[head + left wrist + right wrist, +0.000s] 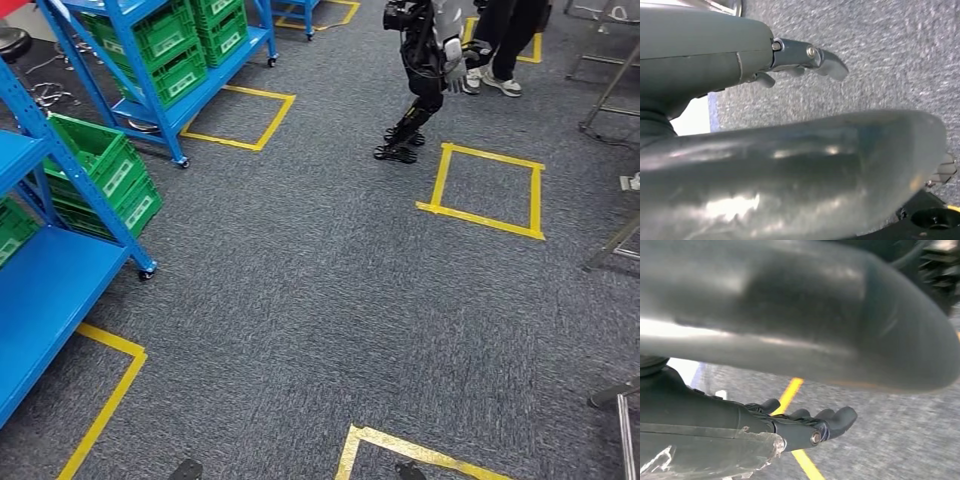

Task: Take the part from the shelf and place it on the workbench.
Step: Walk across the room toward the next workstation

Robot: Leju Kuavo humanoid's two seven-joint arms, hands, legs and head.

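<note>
Part whereabouts: cannot tell, since nothing in these views is showing it, neither on the shelving nor in a hand. Closest in, the left hand [798, 165] is hanging over the grey carpet [885, 60], its fingers [828, 62] stretching out straight and grasping nothing. The right hand [791, 330] is hanging the same way, its dark fingers [836, 420] lying slack and released above a yellow tape line [791, 390]. From the head view, a taped corner [423, 452] is showing at the near edge of the floor. Off to the left, a blue shelf [45, 290] is standing on castors, and green crates [106, 175] are sitting stacked at its low end. Further back, a second blue shelf [189, 110] is carrying more green crates [181, 50]. Across the floor to the right, a taped square [487, 190] is lying on the carpet. Just beyond it, another robot [423, 70] is standing, dark-legged, and behind that a person's shoes [502, 82] are peeking in.
</note>
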